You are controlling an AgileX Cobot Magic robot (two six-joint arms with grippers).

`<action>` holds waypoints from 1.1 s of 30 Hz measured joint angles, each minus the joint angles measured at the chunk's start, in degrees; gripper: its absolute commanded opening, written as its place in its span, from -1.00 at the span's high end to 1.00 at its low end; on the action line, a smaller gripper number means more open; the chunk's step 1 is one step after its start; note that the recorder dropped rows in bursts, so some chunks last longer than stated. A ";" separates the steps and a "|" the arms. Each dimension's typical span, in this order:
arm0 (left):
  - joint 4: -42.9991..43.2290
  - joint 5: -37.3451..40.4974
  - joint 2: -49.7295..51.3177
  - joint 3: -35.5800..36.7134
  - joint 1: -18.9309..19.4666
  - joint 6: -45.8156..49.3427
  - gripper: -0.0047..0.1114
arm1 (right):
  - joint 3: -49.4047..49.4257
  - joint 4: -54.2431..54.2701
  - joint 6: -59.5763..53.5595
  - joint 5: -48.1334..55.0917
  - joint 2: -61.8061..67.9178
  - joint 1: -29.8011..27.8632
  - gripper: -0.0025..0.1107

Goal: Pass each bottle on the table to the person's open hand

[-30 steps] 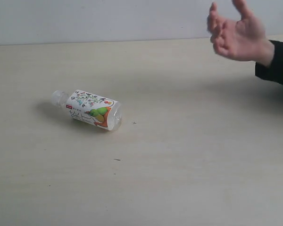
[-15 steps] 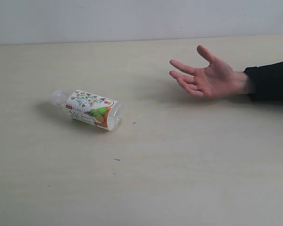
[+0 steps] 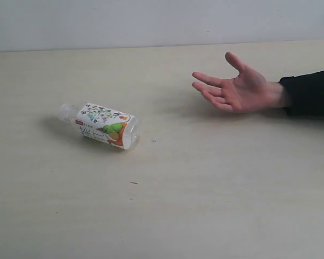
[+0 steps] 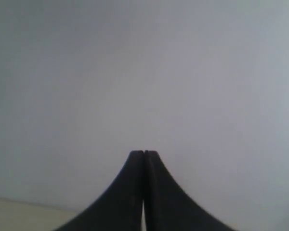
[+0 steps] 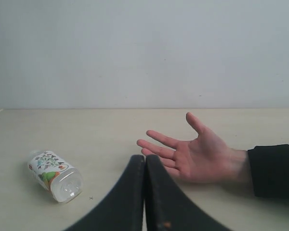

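One clear bottle with a white fruit-and-flower label lies on its side on the pale table, left of centre; it also shows in the right wrist view as a bottle. The person's open hand rests palm up at the right, black sleeve at the wrist, and appears as the hand in the right wrist view. My right gripper is shut and empty, pointing between bottle and hand. My left gripper is shut, empty, facing a blank wall. Neither gripper appears in the exterior view.
A plain grey-white wall runs behind the table's far edge. A few tiny dark specks dot the tabletop. The person's black sleeve enters from the right edge.
The person's hand came down from a raised, blurred pose at the upper right to rest palm up over the table. The bottle has not moved.
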 measured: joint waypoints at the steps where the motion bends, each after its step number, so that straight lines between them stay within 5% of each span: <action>1: 0.08 3.48 3.73 -3.54 0.00 3.06 0.92 | 0.00 0.00 0.00 0.00 0.00 0.00 0.96; 11: 0.69 44.08 39.48 -37.47 0.00 30.93 0.92 | 0.00 0.00 0.00 -0.40 0.00 0.00 0.96; 17: 0.81 65.10 55.92 -51.84 0.00 36.00 0.92 | 0.00 0.00 0.00 -0.40 0.00 0.00 0.96; 26: -2.95 70.80 72.83 -56.82 -0.19 25.95 0.82 | 0.00 0.00 0.00 -0.50 0.00 0.00 0.96; 33: -7.43 69.79 79.03 -56.90 -4.51 19.32 0.24 | 0.00 0.00 0.00 -0.54 0.00 0.00 0.96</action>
